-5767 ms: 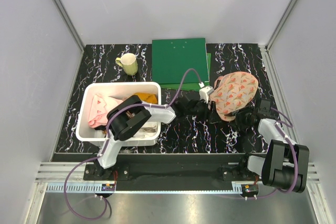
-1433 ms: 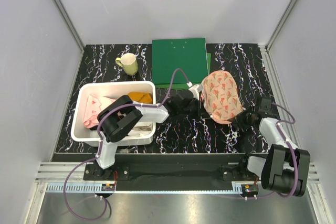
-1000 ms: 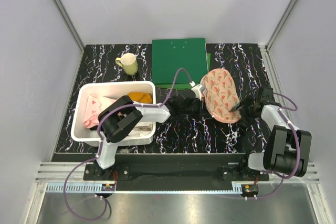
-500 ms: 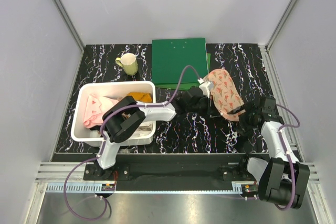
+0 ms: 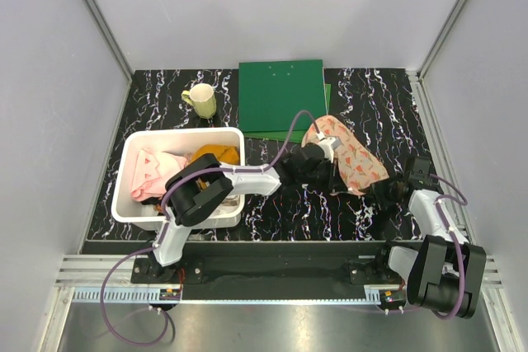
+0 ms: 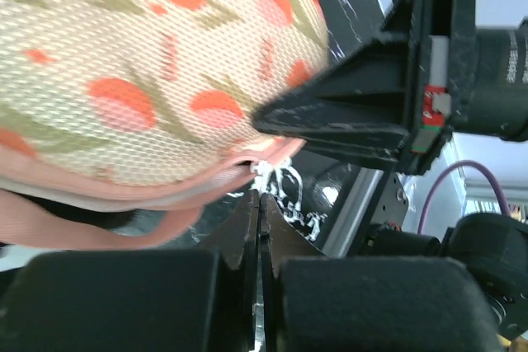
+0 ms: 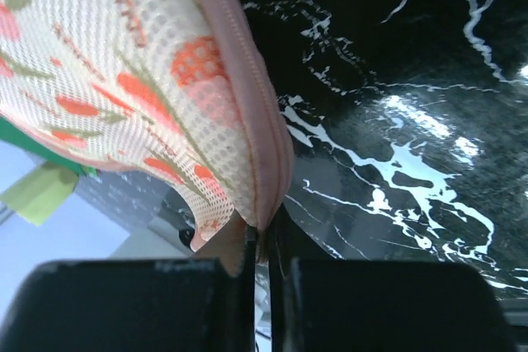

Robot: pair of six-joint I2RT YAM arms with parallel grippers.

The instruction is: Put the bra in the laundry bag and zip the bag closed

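Observation:
The laundry bag (image 5: 351,158), cream mesh with red-and-green motifs and a pink zipper edge, hangs tilted between my two grippers at the table's right middle. My left gripper (image 5: 332,177) is shut, its tips meeting the bag's pink zipper rim (image 6: 206,187) in the left wrist view (image 6: 260,197). A pink loop (image 6: 82,228) droops under the bag (image 6: 148,63). My right gripper (image 5: 381,189) is shut on the near-right zipper edge (image 7: 268,162), which runs down into its jaws (image 7: 266,232). The bra shows in no view.
A white bin (image 5: 128,195) at the left holds a pale pink cloth (image 5: 153,172) and an orange garment (image 5: 216,154). A yellow-green cup (image 5: 200,100) and a green folder (image 5: 280,96) lie at the back. Walls close in on both sides.
My right gripper has closed from half open onto the bag's zipper edge. The bag, which stood steeply on edge, has tipped lower and shifted slightly toward me with the left gripper.

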